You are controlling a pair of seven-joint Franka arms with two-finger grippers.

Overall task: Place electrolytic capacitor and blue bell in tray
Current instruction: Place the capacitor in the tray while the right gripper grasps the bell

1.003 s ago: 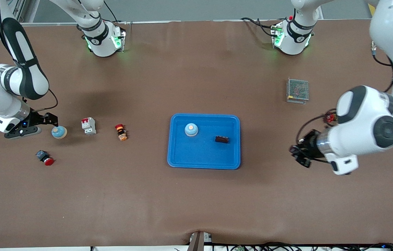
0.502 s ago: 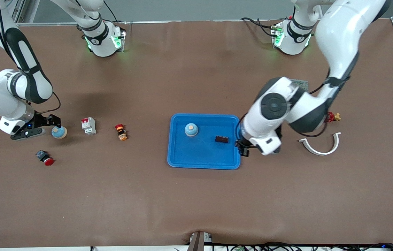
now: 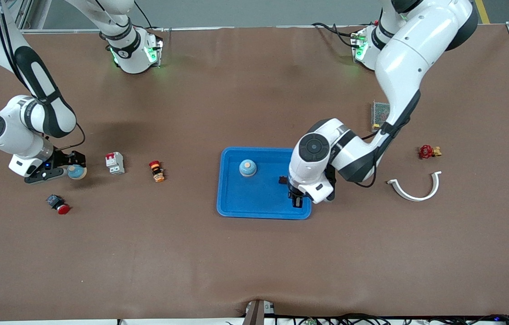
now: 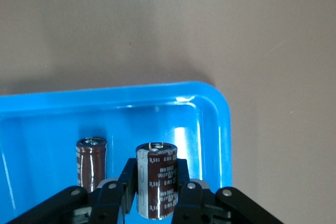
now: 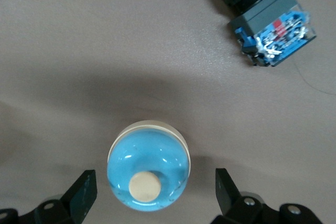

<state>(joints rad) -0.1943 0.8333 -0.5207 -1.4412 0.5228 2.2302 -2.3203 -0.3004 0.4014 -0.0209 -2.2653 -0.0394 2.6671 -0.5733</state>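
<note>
Front view first: you have the blue tray (image 3: 232, 205) near the middle of the table, with one blue bell (image 3: 247, 168) already sitting in it toward the right arm's end. The left gripper (image 3: 295, 198) hangs over the tray's corner toward the left arm's end, on the side nearer the camera. In the left wrist view you can see its fingers (image 4: 185, 192) clamped on a brown electrolytic capacitor (image 4: 156, 179), which lies level between them above the tray floor. A second brown capacitor (image 4: 91, 162) lies in the tray just beside it; in the front view only its end peeks out from under the arm.

Your right gripper (image 3: 66, 165) is low at the right arm's end of the table, its fingers spread wide on either side of a second blue bell (image 3: 76, 171). The right wrist view shows that bell resting on the table with its cream button up, and both fingertips (image 5: 83, 195) apart from it, not touching.

Nearby you also have a red push button (image 3: 58, 205) nearer the camera than that bell, a white circuit breaker (image 3: 115, 163) and a small orange-and-red switch (image 3: 157, 171) between the bell and the tray. Toward the left arm's end lie a white curved clamp (image 3: 414, 188), a red valve (image 3: 428, 151) and a metal mesh box (image 3: 378, 115), partly hidden by the left arm.
</note>
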